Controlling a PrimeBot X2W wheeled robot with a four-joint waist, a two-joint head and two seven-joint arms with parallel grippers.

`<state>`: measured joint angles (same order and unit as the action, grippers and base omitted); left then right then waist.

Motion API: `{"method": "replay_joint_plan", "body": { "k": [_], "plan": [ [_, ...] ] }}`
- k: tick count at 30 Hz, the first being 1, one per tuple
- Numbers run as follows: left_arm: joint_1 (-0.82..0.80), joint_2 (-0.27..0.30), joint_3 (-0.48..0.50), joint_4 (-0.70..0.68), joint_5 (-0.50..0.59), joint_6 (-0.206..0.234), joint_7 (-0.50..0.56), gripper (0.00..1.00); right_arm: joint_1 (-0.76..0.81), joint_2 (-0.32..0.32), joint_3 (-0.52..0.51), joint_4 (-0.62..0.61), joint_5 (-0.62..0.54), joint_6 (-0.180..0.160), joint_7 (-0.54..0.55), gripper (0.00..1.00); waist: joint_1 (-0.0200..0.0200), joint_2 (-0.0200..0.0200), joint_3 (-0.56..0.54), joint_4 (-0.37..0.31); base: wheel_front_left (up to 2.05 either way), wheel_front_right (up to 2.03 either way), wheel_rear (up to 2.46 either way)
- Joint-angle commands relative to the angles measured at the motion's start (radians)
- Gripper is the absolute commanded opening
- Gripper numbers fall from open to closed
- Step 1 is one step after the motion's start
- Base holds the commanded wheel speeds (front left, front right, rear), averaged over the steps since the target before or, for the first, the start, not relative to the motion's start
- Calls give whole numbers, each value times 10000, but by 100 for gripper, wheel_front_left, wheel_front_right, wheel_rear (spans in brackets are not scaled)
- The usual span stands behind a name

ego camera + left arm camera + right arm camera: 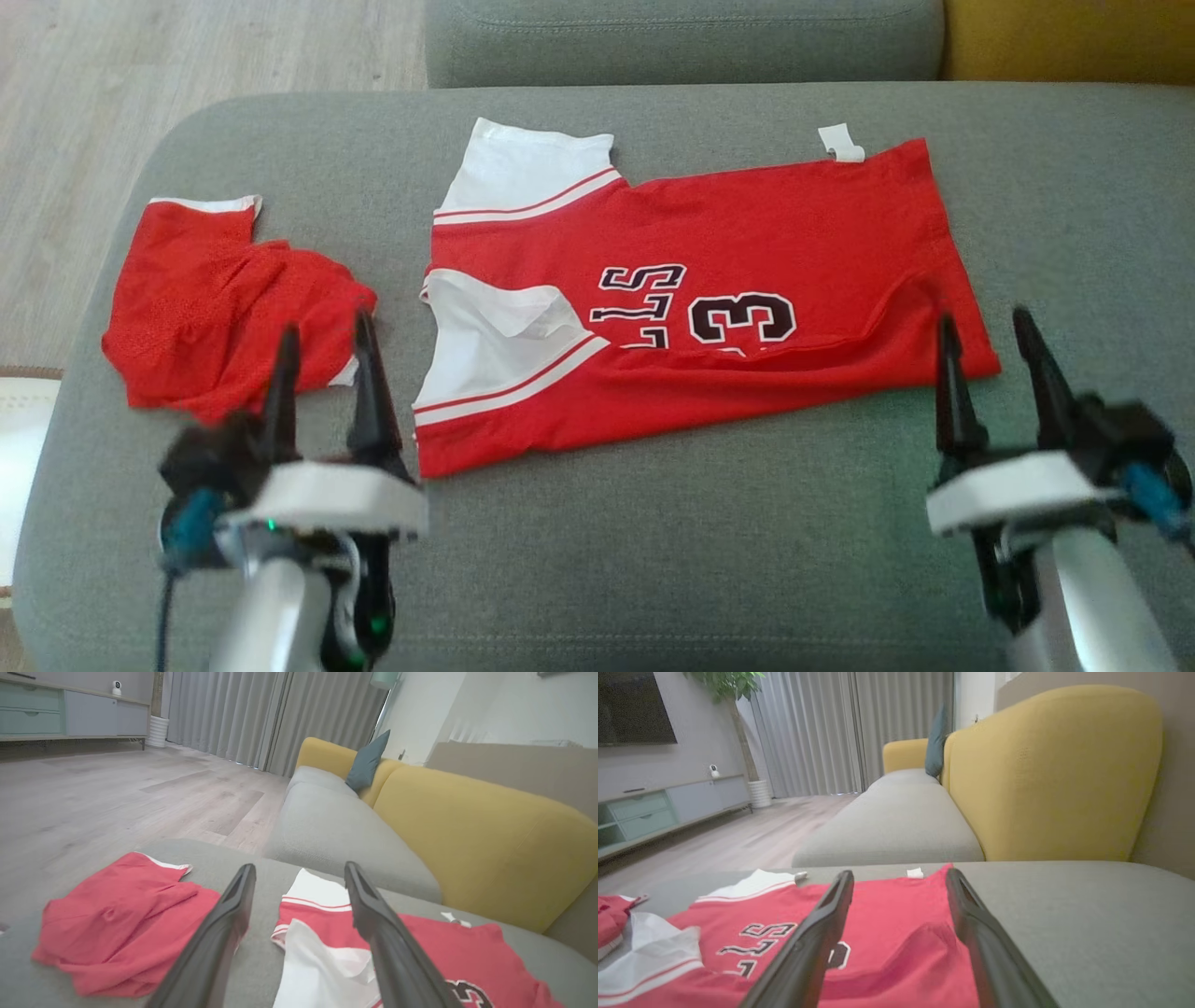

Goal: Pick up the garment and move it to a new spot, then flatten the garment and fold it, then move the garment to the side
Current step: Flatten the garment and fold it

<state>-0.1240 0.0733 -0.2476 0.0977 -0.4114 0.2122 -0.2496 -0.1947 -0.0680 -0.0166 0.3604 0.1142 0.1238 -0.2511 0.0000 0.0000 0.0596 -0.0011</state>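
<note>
The left gripper (324, 327) stands wide, nothing between its fingers. It hangs over the strip of bare cushion (653, 560) between the shorts (224, 289) and the jersey (747, 243). In the head view its fingers overlap the shorts' near right edge; whether they touch the cloth cannot be told.

The right gripper (985, 319) is also spread wide and empty. It sits at the jersey's near right corner, with its left finger over the red cloth and its right finger just past the hem.

The jersey lies across the middle of the grey cushion, mostly flat, with its near long edge folded up over part of the lettering. Its white sleeves point toward the shorts, and a small white tag (840, 142) sticks out at the far right corner. The shorts lie crumpled at the cushion's left end, apart from the jersey.

Beyond the cushion are a grey seat (896, 826) and a yellow sofa back (1045, 774).
</note>
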Motion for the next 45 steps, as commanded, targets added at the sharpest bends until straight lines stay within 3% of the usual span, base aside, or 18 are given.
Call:
{"method": "replay_joint_plan", "body": {
  "k": [1, 13, 28, 34, 35, 36, 37, 45],
  "plan": [
    [37, -56, 289, -258, 569, -12, -120, 100, 147, 103, -19, -557, -287, 69, -104, 100, 0, 0, 0, -21, 0, 0, 0],
    [290, -225, 32, 1230, 1428, -262, -121, 100, 527, 175, -68, -1076, -128, 69, -106, 100, 0, 0, 205, -300, 0, 0, 0],
    [-1736, -111, -199, 5980, 1473, 46, 57, 100, 108, 177, -444, -1491, -372, 69, -38, 100, 0, 0, 898, -1035, 0, 0, 0],
    [-2199, -104, -455, 7231, 1474, -205, 497, 100, -2, 177, -560, -1644, -449, 69, 54, 100, 0, 0, 979, -1174, 0, 0, 0],
    [-2246, -113, -517, 7379, 1438, -325, 572, 75, -22, 177, -578, -1658, -462, 69, 74, 100, 0, 0, 981, -1179, 0, 0, 0],
    [-2293, -122, -589, 7500, 1421, -436, 607, 14, -41, 177, -603, -1668, -480, 69, 97, 100, 0, 0, 979, -1176, 0, 0, 0],
    [-2343, -130, -645, 7601, 1404, -519, 608, 0, -57, 177, -630, -1673, -496, 69, 121, 100, 0, 0, 975, -1166, 0, 0, 0],
    [-2737, -165, -685, 7107, 1441, -372, -34, 0, -317, 177, -983, -901, -374, 69, 1073, 100, 0, 0, 991, -832, 0, 0, 0]
  ]
}}
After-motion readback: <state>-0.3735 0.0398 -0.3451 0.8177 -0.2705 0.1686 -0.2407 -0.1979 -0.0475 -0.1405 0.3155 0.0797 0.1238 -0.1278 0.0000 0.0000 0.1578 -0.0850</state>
